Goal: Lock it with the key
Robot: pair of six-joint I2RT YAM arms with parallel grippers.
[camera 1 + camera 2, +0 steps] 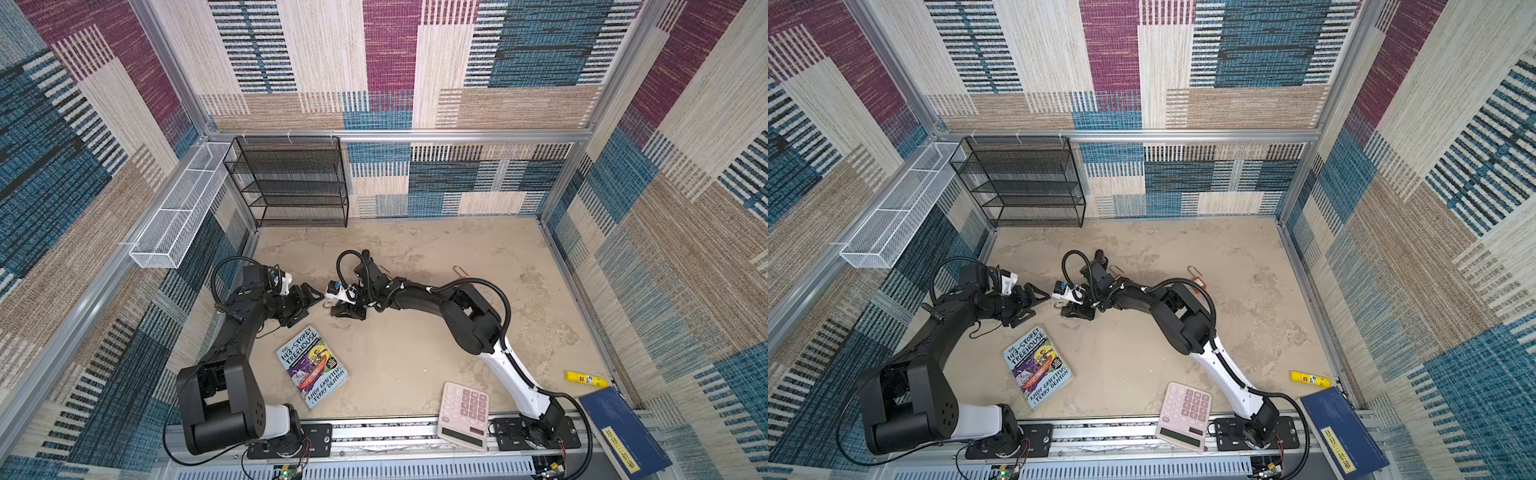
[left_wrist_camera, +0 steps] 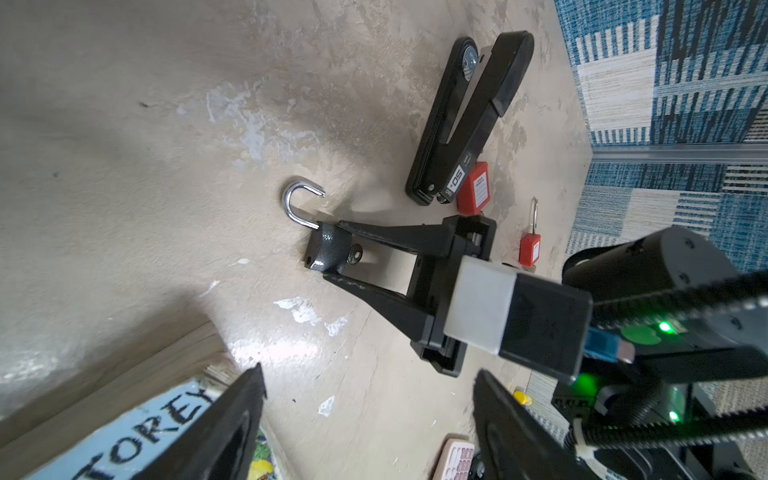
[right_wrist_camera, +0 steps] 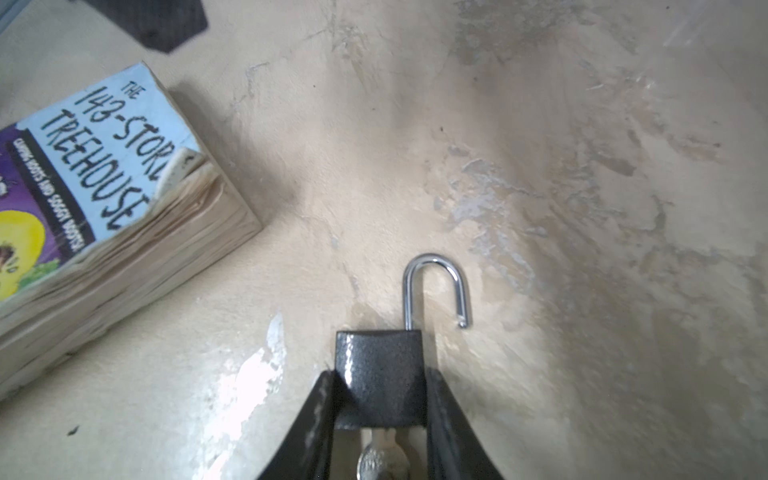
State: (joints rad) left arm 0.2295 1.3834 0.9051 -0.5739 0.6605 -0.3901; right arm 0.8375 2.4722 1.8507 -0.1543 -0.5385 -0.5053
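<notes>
Right wrist view shows your right tool (image 3: 380,376) closed to a narrow gap on the dark grey metal padlock (image 3: 378,357). One finger rests against each flank of the body, which lies on the mottled beige surface (image 3: 561,145). The chrome U-shaped shackle (image 3: 434,268) stands raised, its free end clear of the body. The small silver key (image 3: 376,459) sits in the keyway at the opposite end, between the two fingers. Your left tool (image 2: 365,399) hangs spread wide, holding nothing, just beside the lock.

Watch these points. The grip seems to be only on the smooth flanks, though the contact is partly hidden, so pushing the shackle home may make the body slide or pivot out. The free end looks turned off its hole; if you press before aligning it, it will likely jam on the body's top. Your own fingers box the key in, leaving the left tool little room to reach it. The blue paperback book (image 3: 83,166) lies near and could snag a low approach.
</notes>
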